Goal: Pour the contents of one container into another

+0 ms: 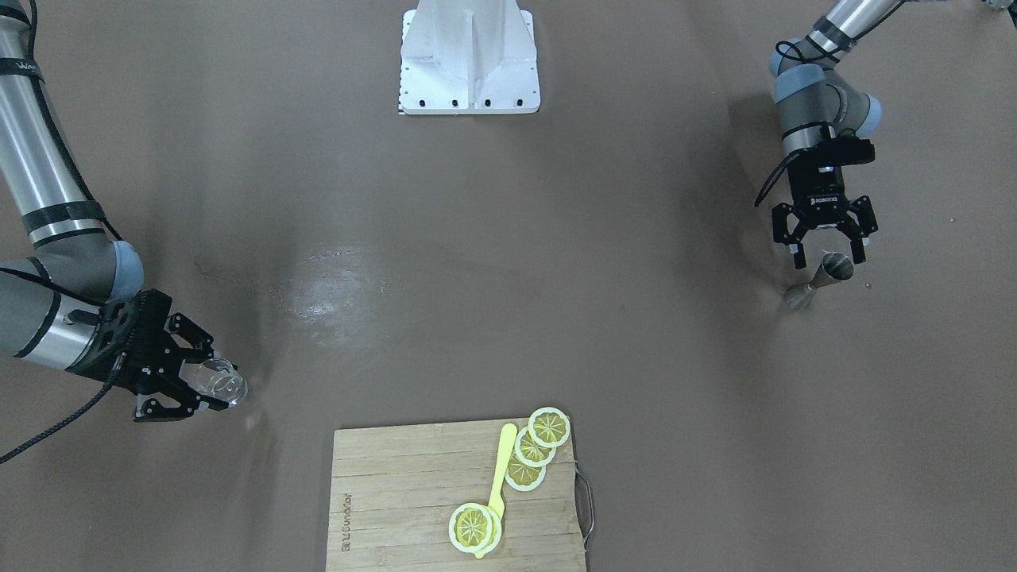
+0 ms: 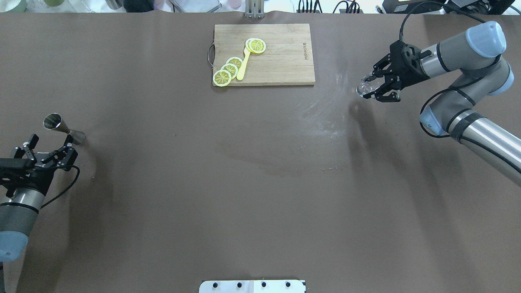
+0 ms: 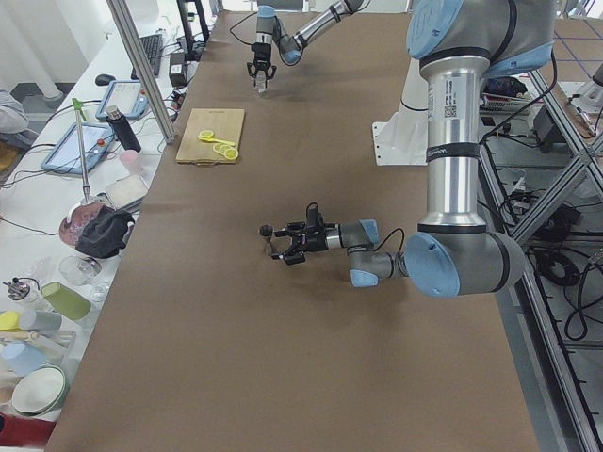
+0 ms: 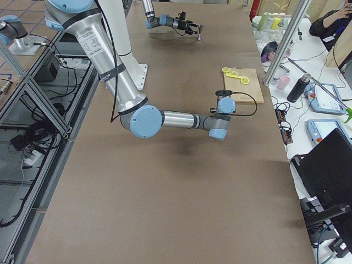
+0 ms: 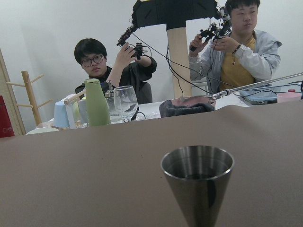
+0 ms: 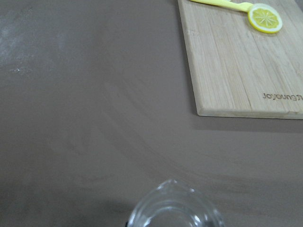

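The steel jigger [image 1: 826,274] stands upright on the brown table at the robot's far left, also shown as the jigger [image 2: 61,126]. My left gripper [image 1: 828,256] is open and low, its fingertips just short of the jigger and not touching it. In the left wrist view the jigger [image 5: 198,179] fills the lower centre, close ahead. The clear glass cup [image 1: 218,381] is held tilted on its side above the table, with my right gripper [image 1: 210,388] shut on it. The cup [image 2: 365,86] casts a shadow below, and its rim [image 6: 173,210] shows in the right wrist view.
A bamboo cutting board [image 2: 281,61] with lemon slices [image 2: 228,71] and a yellow knife [image 2: 243,65] lies at the far middle of the table. The robot's white base [image 1: 469,59] is on the near side. Operators sit beyond the far side.
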You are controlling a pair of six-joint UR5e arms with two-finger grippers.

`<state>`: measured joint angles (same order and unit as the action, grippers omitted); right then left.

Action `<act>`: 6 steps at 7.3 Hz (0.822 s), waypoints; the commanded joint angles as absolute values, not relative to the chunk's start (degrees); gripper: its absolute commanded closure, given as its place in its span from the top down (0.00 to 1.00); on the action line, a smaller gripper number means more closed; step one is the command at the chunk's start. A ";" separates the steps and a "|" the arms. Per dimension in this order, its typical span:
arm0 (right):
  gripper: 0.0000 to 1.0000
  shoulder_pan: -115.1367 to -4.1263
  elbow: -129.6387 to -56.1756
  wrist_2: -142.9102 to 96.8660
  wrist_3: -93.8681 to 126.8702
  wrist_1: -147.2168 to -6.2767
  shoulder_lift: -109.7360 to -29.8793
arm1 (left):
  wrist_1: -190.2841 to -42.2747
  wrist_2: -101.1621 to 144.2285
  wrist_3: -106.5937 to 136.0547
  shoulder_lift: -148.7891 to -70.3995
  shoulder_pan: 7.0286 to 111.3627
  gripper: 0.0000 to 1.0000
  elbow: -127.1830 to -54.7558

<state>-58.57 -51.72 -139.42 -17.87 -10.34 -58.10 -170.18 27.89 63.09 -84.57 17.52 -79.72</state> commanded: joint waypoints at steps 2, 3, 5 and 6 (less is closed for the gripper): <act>0.00 -60.99 -54.92 -140.01 -17.67 -12.46 -58.36 | -168.58 27.78 64.25 -85.08 17.40 0.93 -79.63; 0.00 -61.00 -56.24 -139.84 -17.75 -13.52 -58.27 | -166.23 27.60 64.94 -85.17 17.49 0.93 -79.80; 0.00 -62.83 -61.49 -140.18 -17.58 -16.93 -58.44 | -155.54 24.98 74.83 -85.86 17.49 0.93 -80.33; 0.00 -63.45 -63.61 -140.27 -17.67 -18.35 -58.97 | -154.78 24.79 77.32 -86.48 17.49 0.93 -80.68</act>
